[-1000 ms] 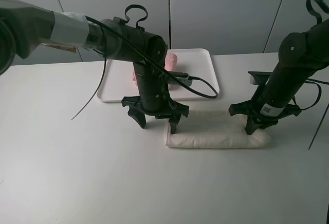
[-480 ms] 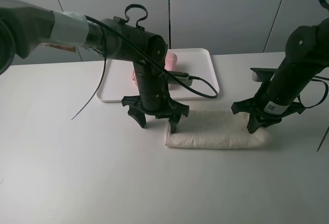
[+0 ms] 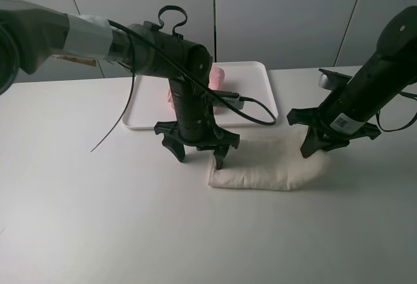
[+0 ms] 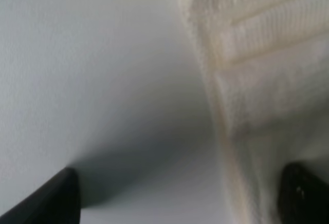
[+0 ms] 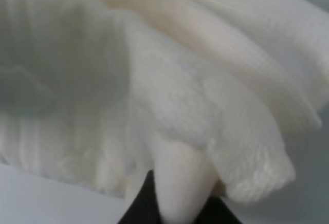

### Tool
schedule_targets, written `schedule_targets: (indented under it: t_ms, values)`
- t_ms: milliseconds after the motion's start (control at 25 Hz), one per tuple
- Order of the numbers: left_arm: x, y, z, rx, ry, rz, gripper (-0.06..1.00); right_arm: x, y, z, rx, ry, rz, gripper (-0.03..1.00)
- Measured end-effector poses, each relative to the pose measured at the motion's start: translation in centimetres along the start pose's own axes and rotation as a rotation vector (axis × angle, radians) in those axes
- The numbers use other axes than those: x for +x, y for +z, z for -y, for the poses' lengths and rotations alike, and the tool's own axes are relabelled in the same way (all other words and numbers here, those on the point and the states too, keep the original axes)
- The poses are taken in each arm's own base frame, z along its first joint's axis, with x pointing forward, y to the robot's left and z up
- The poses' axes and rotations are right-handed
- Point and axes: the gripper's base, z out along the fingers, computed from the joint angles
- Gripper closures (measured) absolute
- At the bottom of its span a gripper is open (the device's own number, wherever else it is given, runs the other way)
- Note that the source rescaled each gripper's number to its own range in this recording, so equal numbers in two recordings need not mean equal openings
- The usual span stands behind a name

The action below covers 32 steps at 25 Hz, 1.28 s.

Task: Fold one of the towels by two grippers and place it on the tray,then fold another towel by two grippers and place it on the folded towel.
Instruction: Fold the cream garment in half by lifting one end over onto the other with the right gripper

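**Cream towel pinched at one end**

Cream towel (image 3: 260,163) lies folded long on the counter (image 3: 98,219), just in front of the tray (image 3: 257,75). Pink towel (image 3: 217,75) sits on the tray. Right pincer (image 3: 307,151), off the tray's right front corner, clamps the cream towel's end. Left pincer (image 3: 199,159), in front of the tray's middle, is spread wide and empty.

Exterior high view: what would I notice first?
A folded cream off-white terry towel lies on the white table. The right gripper pinches one end in shut jaws; the left gripper stands open-jawed at the other. Behind, a pale pink towel sits on a flat white plastic tray.
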Motion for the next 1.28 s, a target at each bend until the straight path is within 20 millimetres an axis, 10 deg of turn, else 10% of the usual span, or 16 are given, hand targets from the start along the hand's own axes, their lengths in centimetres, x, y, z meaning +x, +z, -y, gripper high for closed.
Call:
schedule_targets:
  t_ms: [1280]
  values:
    - [0.0, 0.0, 0.0, 0.001, 0.002, 0.003, -0.05, -1.3, 1.4, -3.2, -0.447, 0.091, 0.052, 0.91]
